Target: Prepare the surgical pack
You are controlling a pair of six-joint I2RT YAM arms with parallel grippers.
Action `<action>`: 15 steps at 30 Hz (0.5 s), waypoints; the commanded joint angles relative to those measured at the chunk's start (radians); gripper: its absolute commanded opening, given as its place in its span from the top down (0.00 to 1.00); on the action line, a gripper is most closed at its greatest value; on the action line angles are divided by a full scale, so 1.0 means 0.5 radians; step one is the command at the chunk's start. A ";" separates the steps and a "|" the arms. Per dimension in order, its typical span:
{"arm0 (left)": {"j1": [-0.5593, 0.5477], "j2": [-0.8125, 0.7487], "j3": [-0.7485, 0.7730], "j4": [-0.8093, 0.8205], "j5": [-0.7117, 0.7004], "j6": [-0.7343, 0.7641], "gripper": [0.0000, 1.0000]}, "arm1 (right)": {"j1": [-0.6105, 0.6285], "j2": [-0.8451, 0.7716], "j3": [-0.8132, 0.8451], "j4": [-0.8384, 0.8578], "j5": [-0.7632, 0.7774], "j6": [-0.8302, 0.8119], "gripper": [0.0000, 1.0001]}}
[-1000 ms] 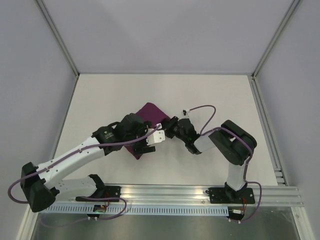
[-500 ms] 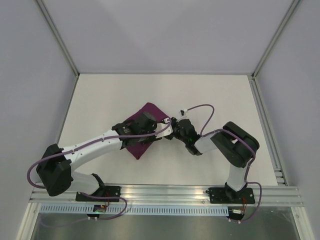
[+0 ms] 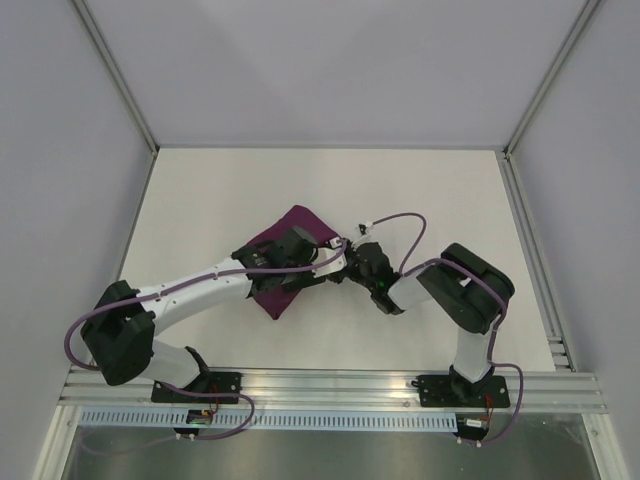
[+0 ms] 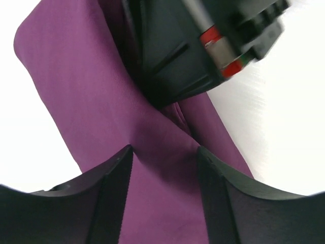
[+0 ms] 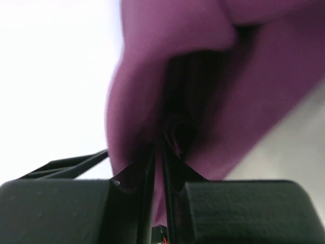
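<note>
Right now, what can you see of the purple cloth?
The purple cloth is dark, smooth woven fabric, folded into a soft bundle lying cornerwise on the white table. The right pincer pinches a fold at its edge; the open left pincer sits over it from above.

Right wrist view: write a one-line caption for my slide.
Right hand pinching a fold of the purple cloth, seen close up.

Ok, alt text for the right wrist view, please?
The right claw is pinched almost shut on a fold of the purple cloth, which fills most of this blurry close-up. The bright white table shows at the left and lower right.
</note>
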State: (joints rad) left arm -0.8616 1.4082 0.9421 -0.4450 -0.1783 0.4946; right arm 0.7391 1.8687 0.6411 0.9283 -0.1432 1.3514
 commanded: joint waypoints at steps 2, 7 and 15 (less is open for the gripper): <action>-0.004 -0.006 -0.092 0.016 0.047 -0.047 0.41 | -0.021 -0.040 -0.180 0.208 0.081 0.101 0.88; -0.004 -0.083 -0.209 -0.015 0.154 -0.050 0.42 | -0.168 -0.264 -0.337 0.009 0.020 -0.030 0.85; -0.004 -0.166 -0.280 -0.076 0.240 -0.032 0.45 | -0.276 -0.534 -0.135 -0.518 -0.048 -0.410 0.68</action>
State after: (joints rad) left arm -0.8616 1.3487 0.8104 -0.4385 -0.1062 0.4953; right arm 0.5976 1.6352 0.4904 0.7876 -0.1528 1.2682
